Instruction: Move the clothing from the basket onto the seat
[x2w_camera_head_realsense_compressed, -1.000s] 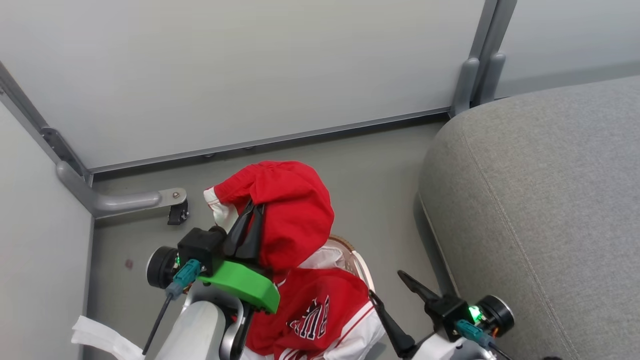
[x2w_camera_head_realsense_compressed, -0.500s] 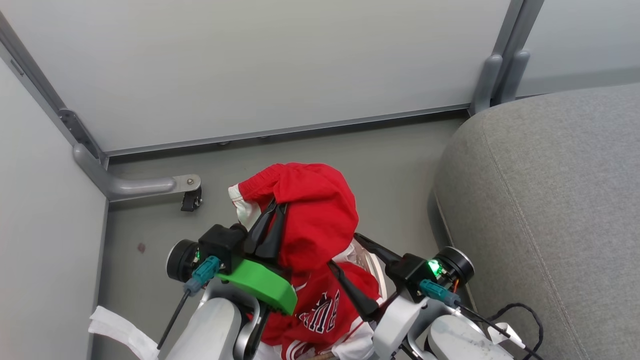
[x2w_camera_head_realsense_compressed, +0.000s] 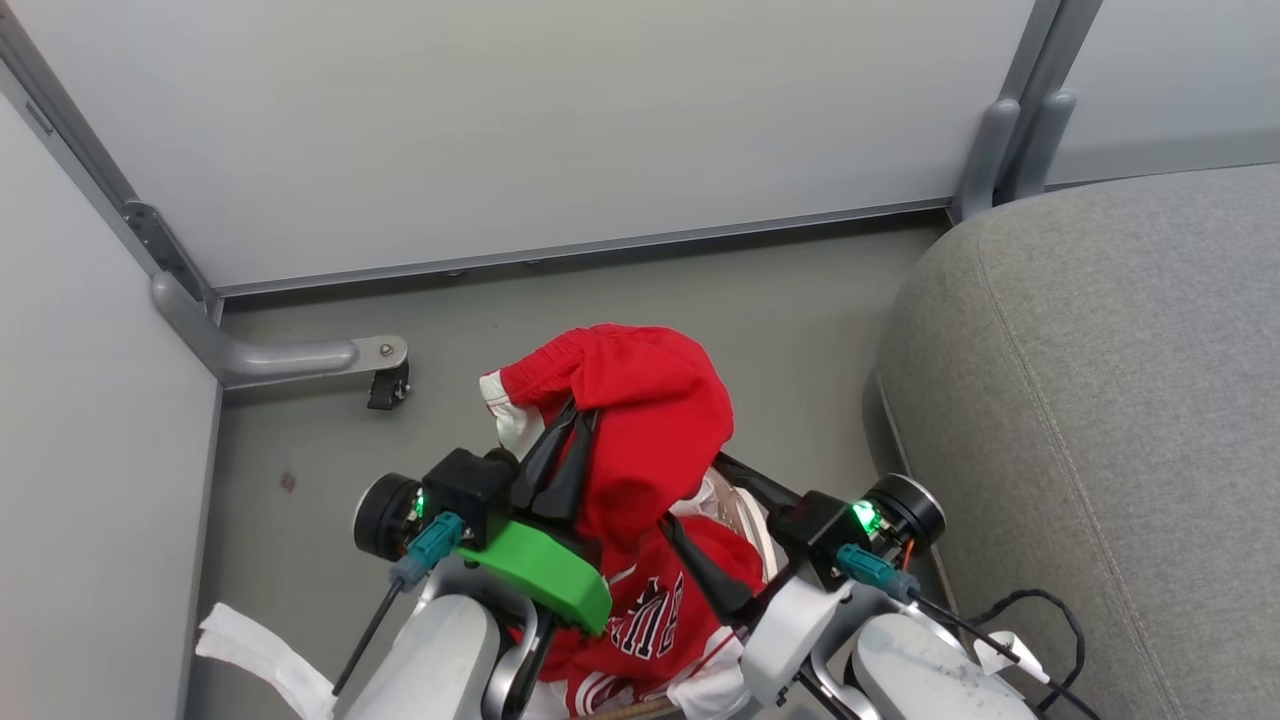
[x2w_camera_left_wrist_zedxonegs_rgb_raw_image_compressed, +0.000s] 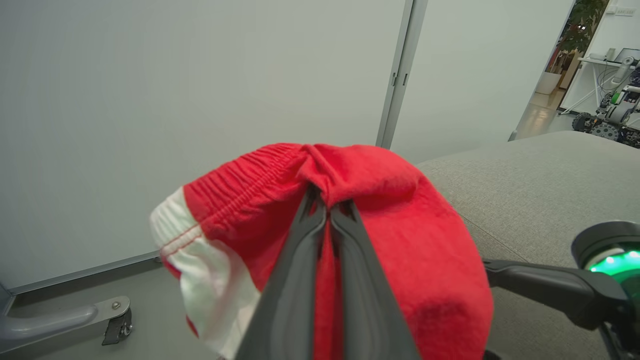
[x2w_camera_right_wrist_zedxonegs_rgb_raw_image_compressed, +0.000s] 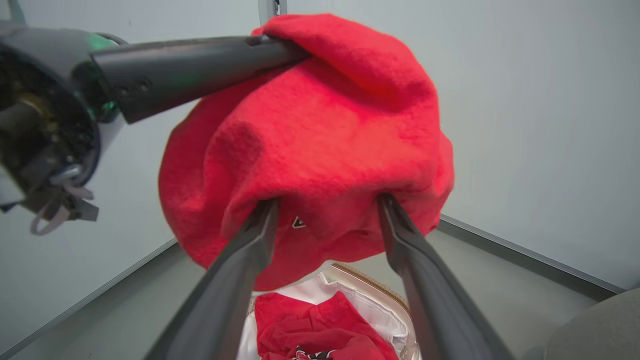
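Above the basket (x2w_camera_head_realsense_compressed: 745, 522) in the head view, the left gripper (x2w_camera_head_realsense_compressed: 575, 418) was clamped on the red shorts (x2w_camera_head_realsense_compressed: 655, 410), left of the grey seat (x2w_camera_head_realsense_compressed: 1100, 400). Left wrist view: shorts draped over its closed fingertips. Right wrist view: the right gripper (x2w_camera_right_wrist_zedxonegs_rgb_raw_image_compressed: 326, 202) was spread wide, tips tucked under the hanging shorts, with a red jersey (x2w_camera_right_wrist_zedxonegs_rgb_raw_image_compressed: 320, 327) in the basket below.

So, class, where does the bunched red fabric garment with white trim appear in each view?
Head view: the red garment sits centre, slightly low.
Left wrist view: the garment sits centre, draped around the left gripper.
Right wrist view: the garment sits upper centre.
Shared landmark: the left gripper, shut on its top fold.
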